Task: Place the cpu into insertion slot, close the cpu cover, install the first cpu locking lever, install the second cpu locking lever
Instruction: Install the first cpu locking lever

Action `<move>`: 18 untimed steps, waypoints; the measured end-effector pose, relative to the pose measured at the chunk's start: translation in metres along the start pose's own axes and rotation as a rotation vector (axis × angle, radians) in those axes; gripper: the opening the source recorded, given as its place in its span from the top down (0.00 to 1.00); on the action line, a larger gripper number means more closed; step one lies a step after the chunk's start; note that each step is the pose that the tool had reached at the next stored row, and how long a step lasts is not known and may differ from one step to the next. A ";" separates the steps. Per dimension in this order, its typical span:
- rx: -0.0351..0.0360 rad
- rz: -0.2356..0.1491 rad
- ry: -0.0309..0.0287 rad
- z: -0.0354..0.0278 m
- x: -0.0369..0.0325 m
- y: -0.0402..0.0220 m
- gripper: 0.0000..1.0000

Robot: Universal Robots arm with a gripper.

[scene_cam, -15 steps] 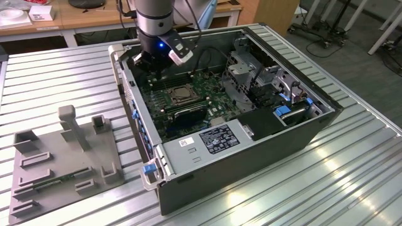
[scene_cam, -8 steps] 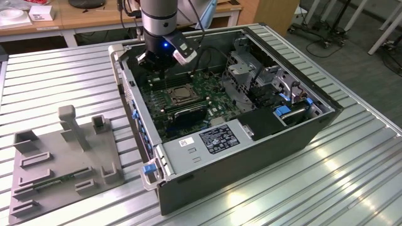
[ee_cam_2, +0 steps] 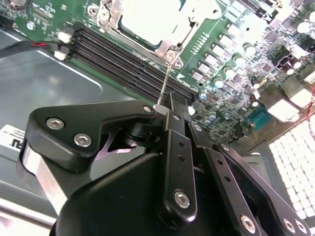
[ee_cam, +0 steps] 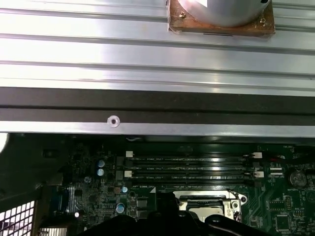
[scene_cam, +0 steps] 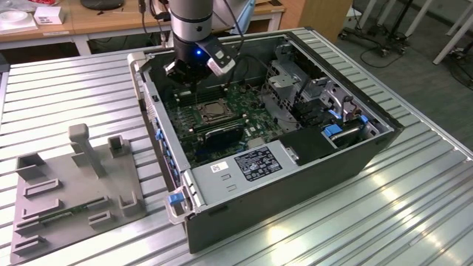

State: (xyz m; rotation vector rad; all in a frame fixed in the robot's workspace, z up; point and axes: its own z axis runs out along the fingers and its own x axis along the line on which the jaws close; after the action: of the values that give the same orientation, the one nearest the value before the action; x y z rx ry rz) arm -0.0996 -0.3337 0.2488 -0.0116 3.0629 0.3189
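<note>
Exterior view high over case (scene_cam: 296, 188); both wrist views close, sharing insertion slot (ee_cam_2: 162, 46) (ee_cam: 206, 198)

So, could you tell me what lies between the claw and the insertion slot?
In the second wrist view, black memory slots cross that stretch, and a thin metal lever spans them from the insertion slot to the claw.

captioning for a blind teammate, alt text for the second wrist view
A black end effector sits at the free end of a thin locking lever that runs to a corner of the cpu cover framing the cpu on a green motherboard.
</note>
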 end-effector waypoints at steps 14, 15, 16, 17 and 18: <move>0.0006 0.000 0.0007 0.0011 -0.0083 -0.0005 0.89; 0.0007 0.000 0.0007 0.0013 -0.0094 -0.0005 0.89; 0.0008 0.000 0.0008 0.0015 -0.0108 -0.0006 0.89; 0.0006 0.000 0.0007 0.0020 -0.0126 -0.0007 0.89; 0.0005 0.000 0.0007 0.0025 -0.0143 -0.0008 0.89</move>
State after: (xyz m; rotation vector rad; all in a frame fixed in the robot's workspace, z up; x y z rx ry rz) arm -0.0852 -0.3340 0.2471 -0.0114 3.0637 0.3181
